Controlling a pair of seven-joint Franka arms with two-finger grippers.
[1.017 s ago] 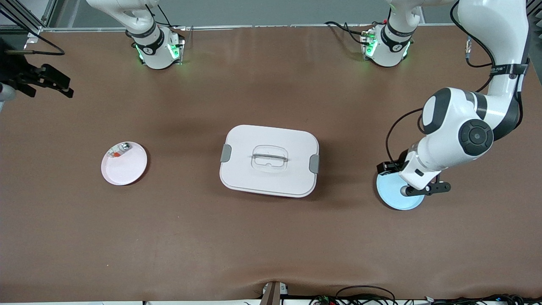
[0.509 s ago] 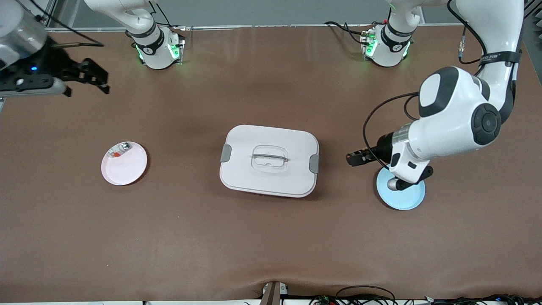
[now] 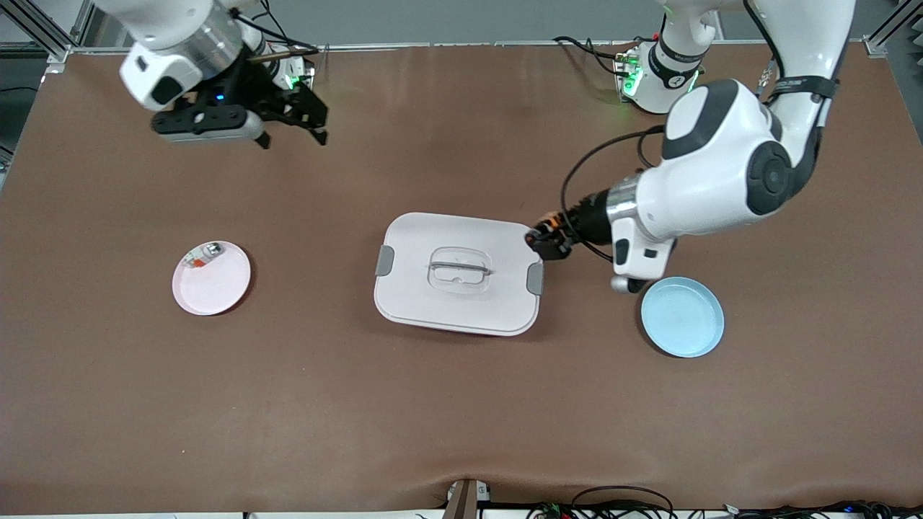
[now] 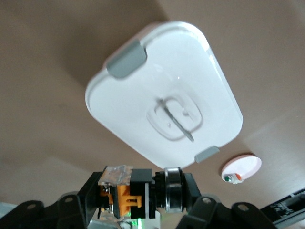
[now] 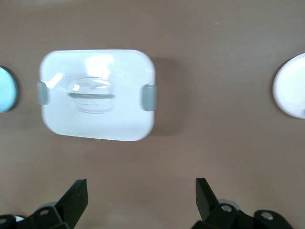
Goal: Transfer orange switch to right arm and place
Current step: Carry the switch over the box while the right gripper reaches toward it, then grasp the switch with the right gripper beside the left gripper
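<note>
Both arms glossy white shells, black joint caps. Left arm [image 3: 721,173]: silver wrist ring, black cable looped alongside, black strap with white lettering. Right arm [image 3: 173,50]: silver wrist band, blue light on black gripper body. Bases upper frame, green lights, black bands.

A brown table [image 3: 461,404] carries three things in a row across its middle. A white lidded box [image 3: 458,274] with grey side clips sits at the centre. A pink plate [image 3: 216,288] lies toward the right arm's end, well apart from the box. A blue plate [image 3: 682,317] lies toward the left arm's end, slightly nearer the front camera.
</note>
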